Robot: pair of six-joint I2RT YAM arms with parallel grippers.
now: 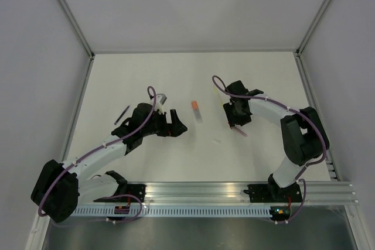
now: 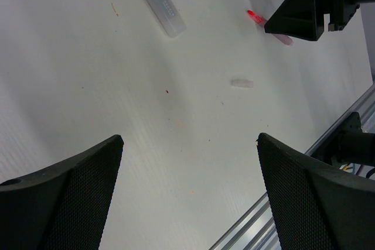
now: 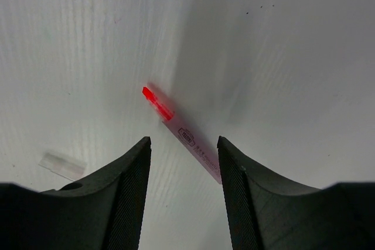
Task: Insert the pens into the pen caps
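Note:
A pale pink pen [image 3: 188, 140] with a bare red tip lies slantwise on the white table, right between the fingers of my right gripper [image 3: 183, 140]. Those jaws stand apart around it, and its rear end reaches the right finger [image 3: 240, 197]. A tiny clear pen cap [image 3: 61, 165] lies to the left of that gripper, also seen as the clear cap [image 2: 241, 83]. A whitish pen [image 1: 197, 112] with an orange end lies mid-table. A black pen [image 1: 121, 113] rests at the far left. My left gripper [image 2: 190, 139] hovers wide open over bare table, holding nothing.
The aluminium rail [image 1: 234, 194] with both arm bases runs along the near edge. Grey walls close the table on three sides. The right gripper [image 2: 319, 4] shows at the top right of the left wrist view, near the pink pen [image 2: 270, 28].

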